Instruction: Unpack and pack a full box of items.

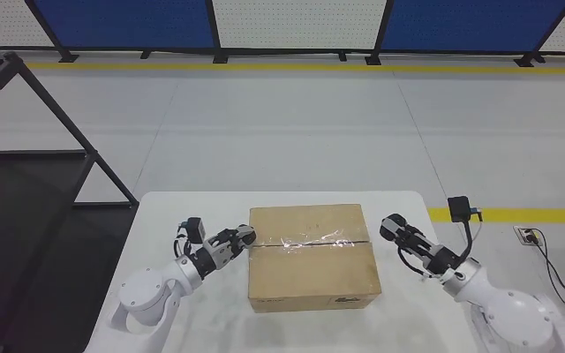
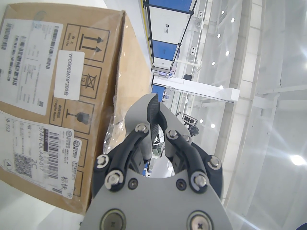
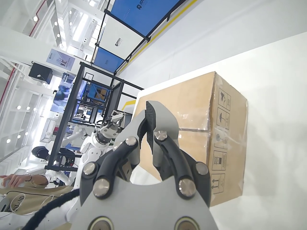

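Sitting taped shut on the white surface, the cardboard box is between the two sets of jaws. Left jaws are pinched closed right at the box's clear tape seam. Right jaws are closed too, holding nothing, just off the box's opposite side.

I work at a white table with rounded corners, standing on a pale grey floor. On my left, just beside the table, is a black metal rack with a dark shelf and slanting posts. Across the floor from me a yellow line runs along the foot of a row of black-framed partitions: a blue panel, a white perforated panel, then a second blue panel. On my right a shorter yellow stripe marks the floor, with a socket just beside it.
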Tool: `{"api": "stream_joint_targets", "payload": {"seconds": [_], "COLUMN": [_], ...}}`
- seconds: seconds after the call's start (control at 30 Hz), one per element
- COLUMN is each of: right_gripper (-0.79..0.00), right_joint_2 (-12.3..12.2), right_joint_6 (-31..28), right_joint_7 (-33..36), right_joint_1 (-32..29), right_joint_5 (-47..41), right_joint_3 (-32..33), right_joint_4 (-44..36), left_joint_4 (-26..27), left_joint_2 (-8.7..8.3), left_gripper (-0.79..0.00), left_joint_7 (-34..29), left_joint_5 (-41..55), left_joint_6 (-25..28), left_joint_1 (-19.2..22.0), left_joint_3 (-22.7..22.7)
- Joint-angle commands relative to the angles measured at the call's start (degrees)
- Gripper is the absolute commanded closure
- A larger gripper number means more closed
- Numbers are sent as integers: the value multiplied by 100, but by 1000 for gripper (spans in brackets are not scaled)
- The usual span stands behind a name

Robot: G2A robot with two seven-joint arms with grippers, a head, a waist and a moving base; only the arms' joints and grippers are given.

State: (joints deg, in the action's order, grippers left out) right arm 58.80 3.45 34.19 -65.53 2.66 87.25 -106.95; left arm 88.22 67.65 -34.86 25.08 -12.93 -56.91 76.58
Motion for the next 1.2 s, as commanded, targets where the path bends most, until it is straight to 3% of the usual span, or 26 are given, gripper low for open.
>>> {"api": "stream_joint_targets", "payload": {"seconds": [0.0, 0.03, 0.07, 0.1, 0.2, 0.23, 0.27, 0.3, 0.33, 0.53, 0.97, 1.17], "right_gripper": [-299, -403, -671, -785, -785, -653, -379, -314, 0, 0, 0, 0], "right_joint_2": [-6, -9, -13, -16, -27, -26, -24, -23, -19, -3, 0, 43], "right_joint_6": [48, 70, 72, 51, -103, -153, -183, -200, -216, -493, -503, -47], "right_joint_7": [26, 44, 88, 162, 342, 382, 420, 422, 423, 383, 374, 602], "right_joint_1": [53, 76, 99, 126, 234, 277, 320, 366, 406, 579, 550, 819], "right_joint_5": [62, 108, 133, 122, 136, 123, 83, 76, 71, 88, 76, 337], "right_joint_3": [10, 11, 7, 1, -17, -44, -67, -86, -117, -274, -297, -844], "right_joint_4": [83, 123, 168, 223, 450, 524, 602, 664, 706, 723, 695, 236], "left_joint_4": [10, 15, 26, 42, 110, 140, 172, 208, 244, 415, 429, 444], "left_joint_2": [-2, -3, -5, -5, -10, -12, -14, -17, -18, -31, -29, 5], "left_gripper": [0, 0, 0, 0, 0, 0, 0, 0, 0, 0, 0, 0], "left_joint_7": [0, -7, -4, 0, -12, -12, -16, -9, -2, 102, 216, 451], "left_joint_5": [5, 9, 10, 19, 22, 14, -7, -18, -24, -152, -192, -119], "left_joint_6": [-2, 0, 9, 16, 38, 46, 46, 48, 39, -113, -155, -270], "left_joint_1": [-6, -10, -17, -26, -61, -78, -99, -117, -136, -204, -223, -172], "left_joint_3": [0, 1, 5, 6, 10, 9, 4, 4, 5, -19, -43, -172]}}
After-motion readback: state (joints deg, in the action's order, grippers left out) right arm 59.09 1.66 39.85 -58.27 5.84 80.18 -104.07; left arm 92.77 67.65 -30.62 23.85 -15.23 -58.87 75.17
